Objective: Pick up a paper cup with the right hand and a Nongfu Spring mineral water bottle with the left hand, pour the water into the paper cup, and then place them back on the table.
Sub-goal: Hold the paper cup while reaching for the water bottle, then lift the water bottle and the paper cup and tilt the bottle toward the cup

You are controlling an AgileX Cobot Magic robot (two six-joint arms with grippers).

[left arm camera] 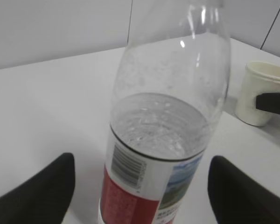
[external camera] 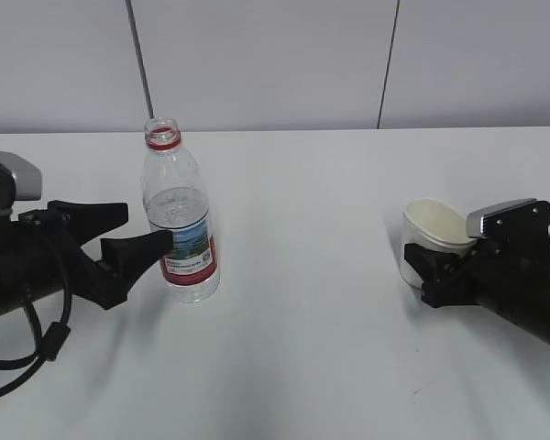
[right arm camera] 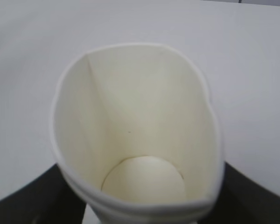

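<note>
The Nongfu Spring bottle point(external camera: 179, 229) stands upright and capless on the white table point(external camera: 302, 321), about half full, with a red neck ring. My left gripper point(external camera: 147, 227) is open, and its two black fingers straddle the bottle's label with gaps on both sides in the left wrist view point(left arm camera: 142, 186). The bottle point(left arm camera: 163, 140) fills that view. The off-white paper cup point(external camera: 433, 229) stands on the table at the right. My right gripper point(external camera: 431, 264) is shut on it. In the right wrist view the cup point(right arm camera: 140, 116) is empty, its rim squeezed into an oval between the jaws point(right arm camera: 140, 207).
A grey panelled wall point(external camera: 275, 64) runs behind the table's far edge. Bare white tabletop lies between the bottle and the cup. The cup point(left arm camera: 259, 93) and a black finger point(left arm camera: 273, 101) of the right gripper show at the right of the left wrist view.
</note>
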